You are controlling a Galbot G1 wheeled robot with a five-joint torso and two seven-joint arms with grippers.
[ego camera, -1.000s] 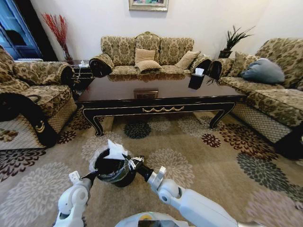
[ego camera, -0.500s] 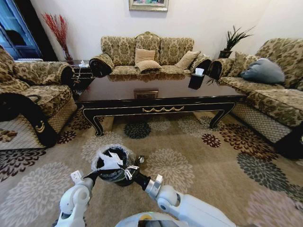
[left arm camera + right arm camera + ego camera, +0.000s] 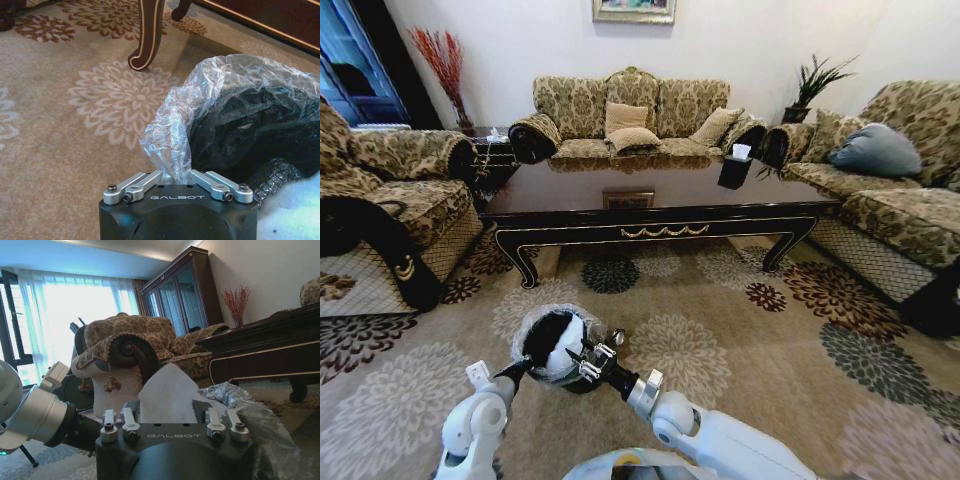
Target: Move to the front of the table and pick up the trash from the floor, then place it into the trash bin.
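My left gripper (image 3: 176,176) is pinching the crinkly translucent liner of the round black trash bin (image 3: 552,352); my right gripper (image 3: 170,412) is letting go of a crumpled white napkin (image 3: 167,395) over the bin's mouth. Beyond, on the flowered carpet (image 3: 760,330), the glossy dark table (image 3: 660,215) is standing.

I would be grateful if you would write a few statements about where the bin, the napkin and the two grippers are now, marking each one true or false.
1. The trash bin stands on the carpet in front of the table. True.
2. The right gripper is letting go of a white napkin at the bin's rim. True.
3. The left gripper grips a sofa cushion. False: it pinches the bin's plastic liner.
4. The bin lies tipped on its side. False: it stands upright.
5. A black tissue box sits on the table. True.
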